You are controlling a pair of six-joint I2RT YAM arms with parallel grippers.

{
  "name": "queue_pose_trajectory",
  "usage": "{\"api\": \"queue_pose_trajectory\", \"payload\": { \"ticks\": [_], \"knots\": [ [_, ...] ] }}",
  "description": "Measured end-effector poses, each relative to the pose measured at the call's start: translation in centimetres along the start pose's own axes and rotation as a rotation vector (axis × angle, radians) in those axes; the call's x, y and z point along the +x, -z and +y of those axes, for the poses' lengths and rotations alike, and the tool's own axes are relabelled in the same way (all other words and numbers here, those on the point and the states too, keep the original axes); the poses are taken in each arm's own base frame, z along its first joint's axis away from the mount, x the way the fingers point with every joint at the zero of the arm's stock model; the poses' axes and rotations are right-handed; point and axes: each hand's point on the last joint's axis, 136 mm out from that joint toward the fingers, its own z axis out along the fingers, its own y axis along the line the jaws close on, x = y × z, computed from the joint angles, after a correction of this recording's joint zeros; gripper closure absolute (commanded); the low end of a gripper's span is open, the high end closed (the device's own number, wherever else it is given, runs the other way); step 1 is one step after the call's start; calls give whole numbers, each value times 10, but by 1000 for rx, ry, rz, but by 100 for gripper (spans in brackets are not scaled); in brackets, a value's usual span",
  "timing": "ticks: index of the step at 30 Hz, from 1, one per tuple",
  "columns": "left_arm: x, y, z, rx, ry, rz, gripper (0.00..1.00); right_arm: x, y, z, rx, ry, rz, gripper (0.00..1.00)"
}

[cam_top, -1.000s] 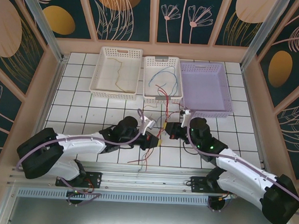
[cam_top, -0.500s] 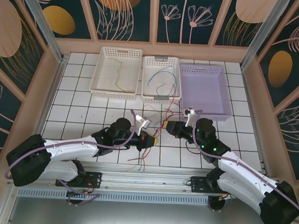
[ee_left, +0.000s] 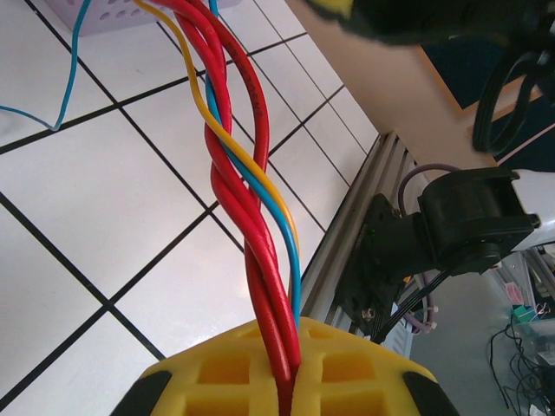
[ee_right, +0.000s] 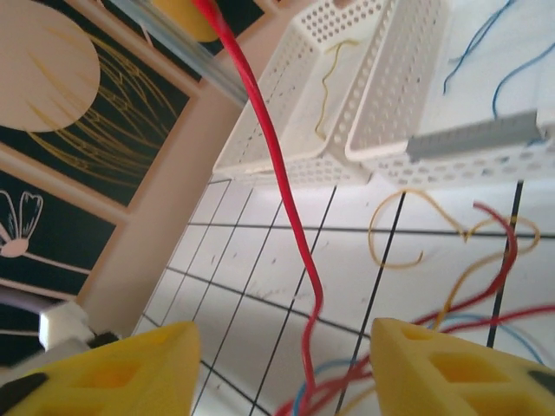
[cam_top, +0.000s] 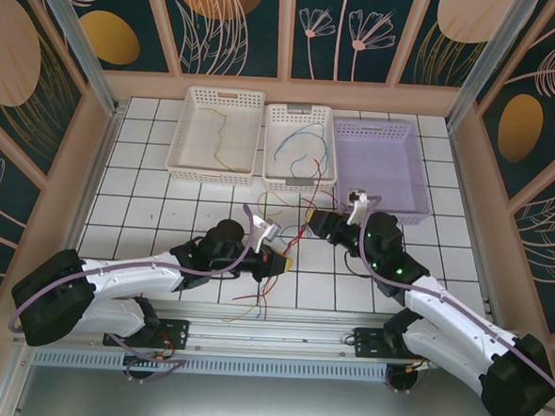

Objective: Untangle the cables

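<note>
The cables (ee_left: 247,199) are a twisted bundle of red, blue and yellow wires rising from my left gripper (ee_left: 290,368), whose yellow pads are shut on them. In the top view that left gripper (cam_top: 284,262) sits at the table's middle, and the tangle (cam_top: 300,230) runs from it toward the baskets. My right gripper (cam_top: 313,220) hovers just right of the tangle. In the right wrist view its yellow fingers (ee_right: 121,368) stand wide apart, right gripper (ee_right: 286,373) open, with one loose red cable (ee_right: 299,247) passing between them untouched.
At the back stand a white basket (cam_top: 190,132) with a yellow-tan wire, a second white basket (cam_top: 272,170) with blue wires, and a purple basket (cam_top: 416,169). Loose yellow and red loops (ee_right: 416,234) lie before the baskets. A metal rail (cam_top: 279,335) borders the near edge.
My right gripper has opened and let go of the cable, drifting slightly up and toward the baskets. The left gripper stays shut on the bundle, shifted a little left.
</note>
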Motion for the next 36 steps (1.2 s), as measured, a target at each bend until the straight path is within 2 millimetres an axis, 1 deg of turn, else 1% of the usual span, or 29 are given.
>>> {"api": "queue_pose_trajectory", "payload": {
  "ticks": [2, 4, 6, 9, 10, 11, 12, 14, 15, 19, 23, 24, 26, 29, 30, 31, 34, 36],
  "knots": [
    [1, 0, 1, -2, 1, 5, 100, -12, -7, 5, 9, 20, -16, 40],
    [3, 0, 1, -3, 4, 12, 100, -17, -15, 5, 20, 34, -15, 38],
    [4, 0, 1, 1, 5, 20, 100, -15, -24, 1, 40, 37, 5, 37],
    [6, 0, 0, 6, 7, 31, 100, -5, -35, -10, 69, 43, 44, 37],
    [7, 0, 0, 7, 7, 34, 100, -1, -38, -13, 77, 43, 58, 42],
    [7, 0, 0, 7, 6, 35, 100, 2, -40, -16, 82, 44, 70, 53],
    [8, 0, 0, 7, 6, 38, 100, 3, -41, -17, 85, 49, 76, 67],
    [9, 0, 0, 5, 4, 42, 100, 4, -43, -16, 81, 44, 87, 99],
    [9, 0, 1, 4, 5, 43, 100, 3, -44, -15, 78, 44, 85, 100],
    [10, 0, 1, 3, -4, 46, 100, -8, -42, -4, 58, 52, 63, 100],
    [6, 2, 2, -6, -22, 31, 100, -20, -29, 3, 61, 67, 29, 100],
    [5, 2, 2, -8, -27, 27, 98, -23, -25, 5, 59, 72, 20, 100],
    [3, 3, 2, -12, -42, 16, 90, -29, -18, 9, 59, 75, 13, 100],
    [-1, 4, 1, -16, -64, 1, 81, -38, -11, 13, 69, 76, 2, 100],
    [1, 4, 2, -19, -65, 11, 76, -46, -9, 13, 77, 78, -17, 100],
    [6, 4, 4, -28, -62, 27, 73, -57, -7, 13, 87, 79, -47, 100],
    [18, 5, 12, -49, -42, 68, 69, -84, 0, 20, 97, 93, -121, 100],
    [23, 6, 15, -59, -33, 84, 69, -95, 4, 27, 88, 104, -150, 100]
  ]
}}
